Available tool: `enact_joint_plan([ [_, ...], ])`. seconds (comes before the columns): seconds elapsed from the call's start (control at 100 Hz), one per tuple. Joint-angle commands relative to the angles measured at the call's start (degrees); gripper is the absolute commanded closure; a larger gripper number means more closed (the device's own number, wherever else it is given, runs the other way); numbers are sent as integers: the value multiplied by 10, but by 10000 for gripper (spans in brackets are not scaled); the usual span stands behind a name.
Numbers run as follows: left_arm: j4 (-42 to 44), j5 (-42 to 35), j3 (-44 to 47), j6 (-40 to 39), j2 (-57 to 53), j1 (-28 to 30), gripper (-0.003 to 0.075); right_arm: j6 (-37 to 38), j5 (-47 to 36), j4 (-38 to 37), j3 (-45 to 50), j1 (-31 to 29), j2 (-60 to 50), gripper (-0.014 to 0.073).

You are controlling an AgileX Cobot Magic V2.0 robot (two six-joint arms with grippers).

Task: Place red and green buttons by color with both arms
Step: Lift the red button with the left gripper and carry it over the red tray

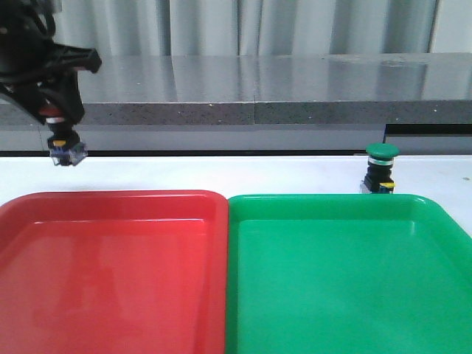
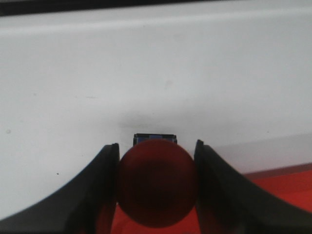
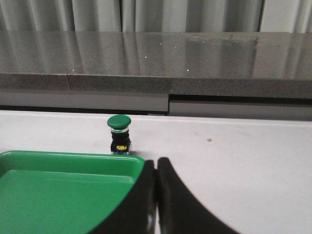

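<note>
My left gripper (image 1: 57, 122) hangs at the back left, above the white table just behind the red tray (image 1: 110, 198). It is shut on the red button (image 1: 65, 144), whose black body and yellow tag hang below the fingers. In the left wrist view the dark-red cap (image 2: 157, 183) fills the gap between both fingers of that gripper (image 2: 157, 146). The green button (image 1: 381, 168) stands upright on the table behind the green tray's (image 1: 324, 199) far right rim. In the right wrist view my right gripper (image 3: 156, 163) is shut and empty, short of the green button (image 3: 119, 134).
The two trays sit side by side at the front, red left and green right, nothing in them. A grey stone ledge (image 1: 280, 88) runs along the back of the table. The green tray's corner (image 3: 63, 156) lies beside my right fingers.
</note>
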Motion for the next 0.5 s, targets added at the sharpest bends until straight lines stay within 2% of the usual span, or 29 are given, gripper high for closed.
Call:
enact_joint_plan([
  [0.0,-7,-8,-9,-29,-61,-4,660,-1,-47,0,-8,-4,-10,660],
  [0.14,-7,-14,36,-49,-110,-20,660,-1,-47,0,-8,-4,-10,660],
  [0.49,-1,-91,179,-130,-192,-89,660,-1,-47,0,-8,-4,-10,660],
])
